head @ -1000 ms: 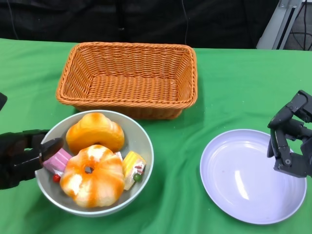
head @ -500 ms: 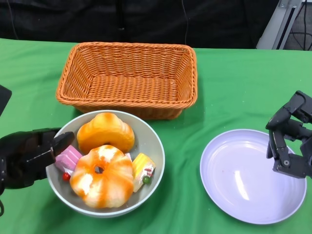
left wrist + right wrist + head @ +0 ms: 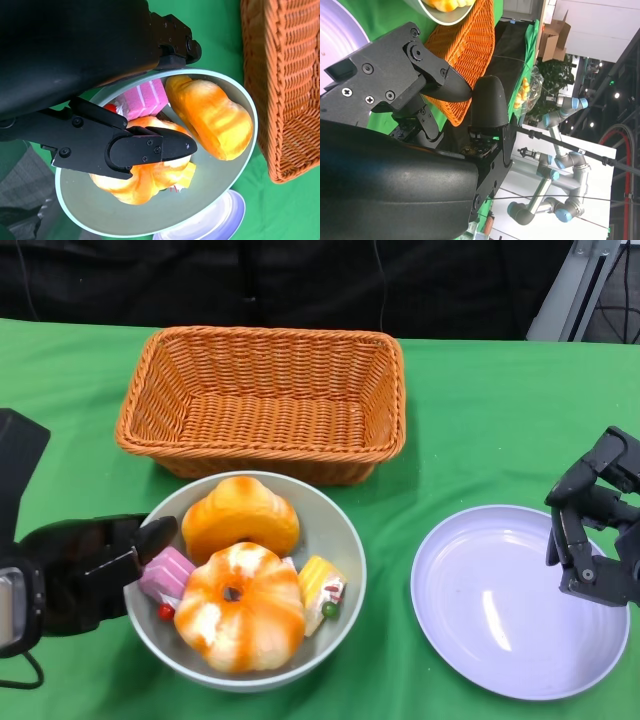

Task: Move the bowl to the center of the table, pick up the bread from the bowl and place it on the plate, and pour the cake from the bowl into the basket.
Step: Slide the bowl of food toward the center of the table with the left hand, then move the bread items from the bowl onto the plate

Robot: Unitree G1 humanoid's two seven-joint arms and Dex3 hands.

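bowl (image 3: 335, 530): grey, two orange breads, cake slices | left hand (image 3: 85, 565) fingers push rim | right hand (image 3: 592, 530) empty, apart

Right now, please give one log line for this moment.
step: moving bowl to center | left hand: pushes bowl rim | right hand: free, above plate | basket: empty

left hand (image 3: 80, 570) cut by edge, cakes (image 3: 168, 575) partly hidden

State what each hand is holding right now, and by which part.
The left hand holds nothing; it pushes the bowl at its left rim, a finger hooked over the edge. The right hand holds nothing; it hangs over the plate's right edge.
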